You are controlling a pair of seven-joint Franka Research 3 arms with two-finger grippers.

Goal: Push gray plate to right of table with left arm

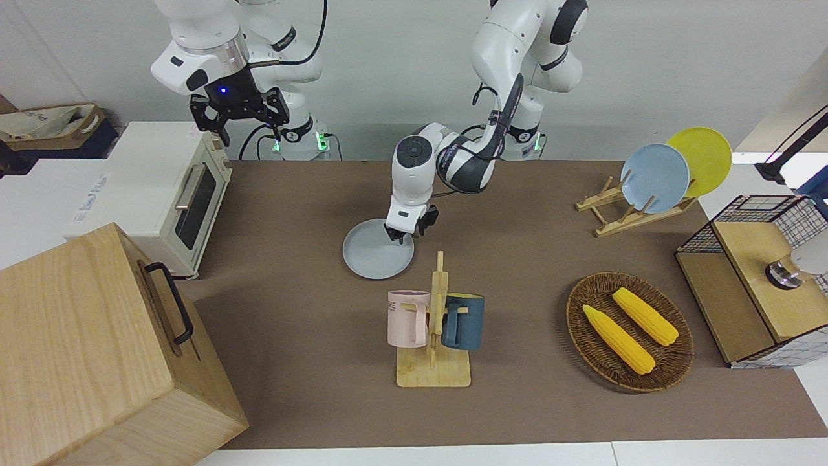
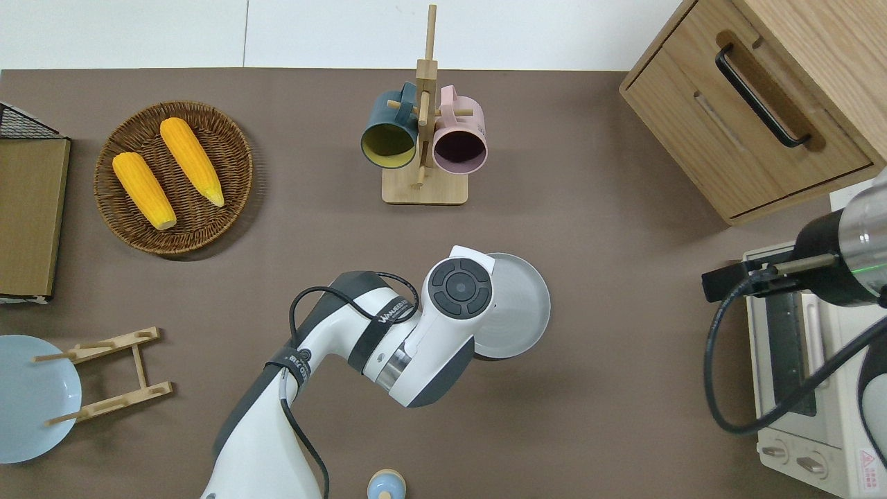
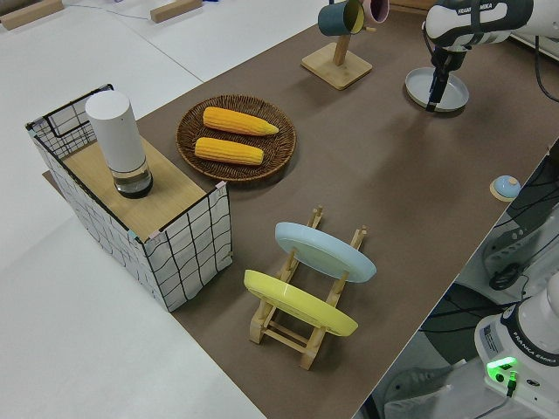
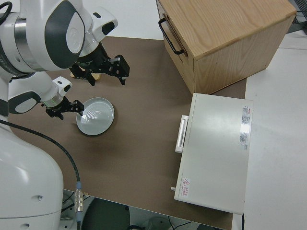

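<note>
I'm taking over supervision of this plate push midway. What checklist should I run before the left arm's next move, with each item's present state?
1. Left gripper at the gray plate: ok, it is down at the plate's edge on the left arm's side.
2. Plate flat on the table: ok, no tilt shows.
3. Path toward the right arm's end: ok, bare cover between the plate and the toaster oven.
4. Mug rack clearance: ok, it stands farther from the robots, apart from the plate.
5. Fingers actually touching the rim: cannot tell.
6. Right arm out of the way: ok, parked.
</note>
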